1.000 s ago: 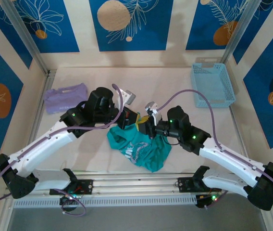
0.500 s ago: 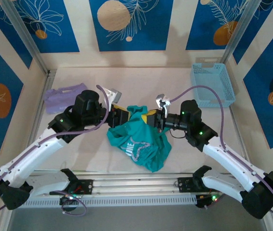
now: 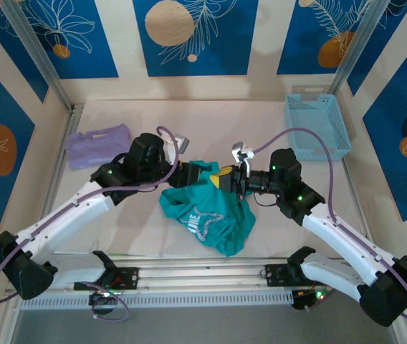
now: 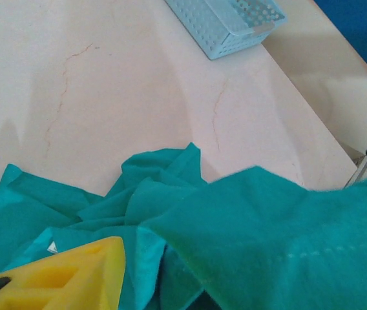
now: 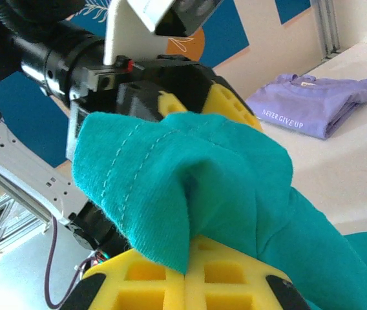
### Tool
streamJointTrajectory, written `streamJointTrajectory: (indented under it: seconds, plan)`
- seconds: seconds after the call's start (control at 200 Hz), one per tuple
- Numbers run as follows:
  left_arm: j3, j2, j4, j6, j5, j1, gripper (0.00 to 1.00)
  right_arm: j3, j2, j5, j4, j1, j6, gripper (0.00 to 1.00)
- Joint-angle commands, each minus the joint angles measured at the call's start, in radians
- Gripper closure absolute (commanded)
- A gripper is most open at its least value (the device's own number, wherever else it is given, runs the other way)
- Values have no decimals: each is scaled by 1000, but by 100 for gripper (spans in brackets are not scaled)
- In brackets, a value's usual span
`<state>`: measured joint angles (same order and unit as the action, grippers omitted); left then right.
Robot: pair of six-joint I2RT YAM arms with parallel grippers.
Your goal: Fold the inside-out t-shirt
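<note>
Teal soft t-shirt (image 3: 205,213), rumpled heap, pinched in right claw (image 3: 226,178).

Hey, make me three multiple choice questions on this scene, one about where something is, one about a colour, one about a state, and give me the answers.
1. Where on the pale table does the light blue perforated plastic basket sit?
A) far right corner
B) near left corner
C) centre

2. What colour is the folded fabric garment at the far left?
A) red
B) lavender
C) black

3. The right tool is:
A) open above the table
B) shut on the crumpled teal-green fabric t-shirt
C) shut on the basket

Answers:
1 A, it sits far right in the top view.
2 B, it looks pale purple from above.
3 B, its yellow fingers pinch teal cloth in the right wrist view.
</note>
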<state>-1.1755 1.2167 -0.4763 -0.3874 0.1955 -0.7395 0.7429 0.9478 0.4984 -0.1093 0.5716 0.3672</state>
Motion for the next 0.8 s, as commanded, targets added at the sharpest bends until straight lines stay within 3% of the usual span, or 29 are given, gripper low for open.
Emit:
streamJointTrajectory:
  seconds: [0.0,0.155,0.35,0.585,0.68,0.795]
  plan:
    - [-47,25,31,-19,-14,11,49,-11,-18,27,-13,0,-15,100]
    - [-50,44,31,-17,-12,31,58,-21,-40,9,24,3,-61,100]
    - [-53,30,-4,4,36,56,86,-16,-93,-68,97,-1,-122,100]
    - [-4,-89,86,-2,297,83,99,1,-89,-144,137,1,-129,100]
    - [29,-132,163,-31,431,86,100,18,-64,-170,152,0,-101,100]
    - [46,-155,192,-38,516,86,100,49,-29,-180,165,-4,-47,100]
